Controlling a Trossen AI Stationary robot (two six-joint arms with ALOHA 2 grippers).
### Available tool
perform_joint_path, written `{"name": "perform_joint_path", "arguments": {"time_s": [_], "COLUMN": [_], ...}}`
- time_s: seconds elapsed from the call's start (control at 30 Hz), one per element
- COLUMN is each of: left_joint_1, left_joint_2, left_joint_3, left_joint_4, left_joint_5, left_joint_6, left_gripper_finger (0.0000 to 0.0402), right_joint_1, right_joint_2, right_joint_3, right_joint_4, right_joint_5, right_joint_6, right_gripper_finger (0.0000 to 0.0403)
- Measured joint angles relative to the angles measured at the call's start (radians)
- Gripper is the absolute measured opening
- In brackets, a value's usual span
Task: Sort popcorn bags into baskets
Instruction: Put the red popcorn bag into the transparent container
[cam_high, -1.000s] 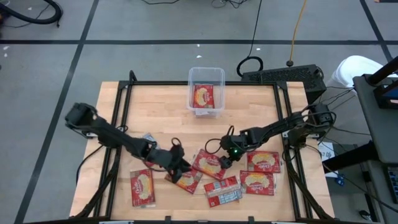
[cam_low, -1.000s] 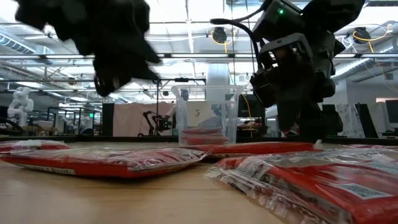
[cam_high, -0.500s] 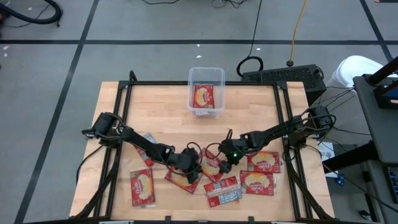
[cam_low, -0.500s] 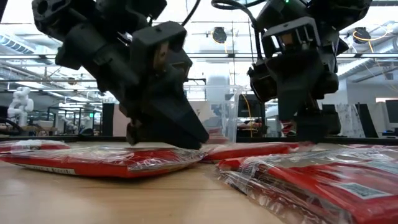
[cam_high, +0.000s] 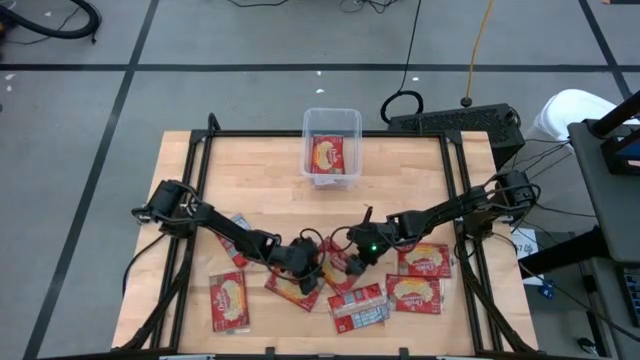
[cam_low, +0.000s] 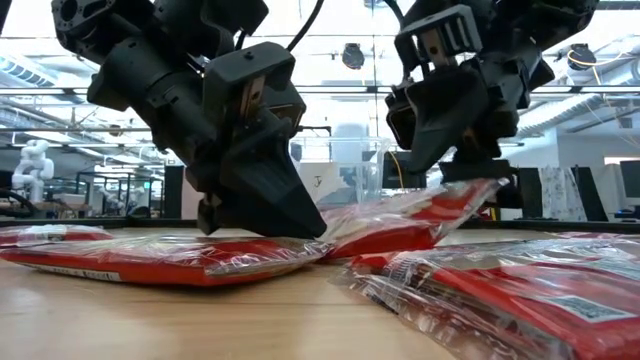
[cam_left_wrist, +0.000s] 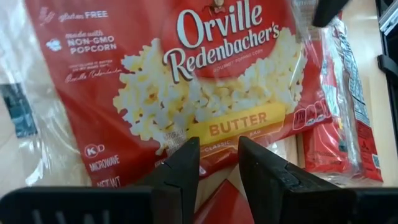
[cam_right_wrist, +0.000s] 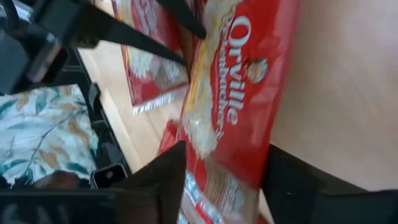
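Right gripper (cam_high: 352, 262) is closing on one Orville Redenbacher's butter popcorn bag (cam_low: 415, 215) btwn both fingers with it tilted, one end raised off the table (cam_high: 260, 190) and the other trailing low near the pile, approx. mid-table toward the near edge. Wrist view confirms the packet (cam_right_wrist: 227, 118) is passing between the two dark fingers, but grip is not yet closed; tilt is likely down to the fingers closing at one end. Left gripper (cam_high: 305, 272) is resting low just beside it, tips on or just over a second bag (cam_left_wrist: 205, 81); fingers (cam_left_wrist: 180, 171) are standing slightly parted with nothing between them, i.e. open and not yet gripping. Judgement: left is lining up its own pick while right is still closing its grip. Clear plastic tub (cam_high: 331, 150) is sitting at centre of the far edge w/ one bag (cam_high: 327, 155) already lying flat inside. Remaining bags are lying scattered along the near edge, some overlapping, one (cam_high: 229, 300) near the near-left corner, others (cam_high: 422, 262) toward the right edge. Risk: arms are working v. close together; the tilted bag could snag on the left gripper.
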Motion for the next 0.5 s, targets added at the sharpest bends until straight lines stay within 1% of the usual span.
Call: {"name": "perform_joint_path", "arguments": {"time_s": [0.1, 0.2, 0.3, 0.4, 0.5], "left_joint_1": [0.006, 0.017, 0.035, 0.051, 0.061], "left_joint_2": [0.000, -0.001, -0.033, -0.107, -0.229], "left_joint_3": [0.000, 0.000, -0.003, -0.004, -0.002], "left_joint_4": [0.000, 0.001, -0.019, -0.070, -0.162], "left_joint_5": [0.005, 0.024, 0.065, 0.089, 0.085], "left_joint_6": [0.019, 0.029, 0.036, 0.021, 0.020], "left_gripper_finger": [0.0117, 0.0117, 0.0117, 0.0117, 0.0117], "right_joint_1": [0.000, -0.003, -0.003, -0.004, -0.004], "right_joint_2": [0.000, 0.000, 0.000, -0.001, -0.002], "right_joint_3": [0.000, 0.000, 0.000, 0.002, 0.002], "right_joint_4": [0.015, 0.020, 0.027, 0.041, 0.087], "right_joint_5": [0.047, 0.063, 0.072, 0.069, 0.024], "right_joint_6": [-0.008, -0.007, 0.004, 0.029, 0.068], "right_gripper_finger": [0.0137, 0.0096, 0.0051, 0.0014, 0.0013]}}
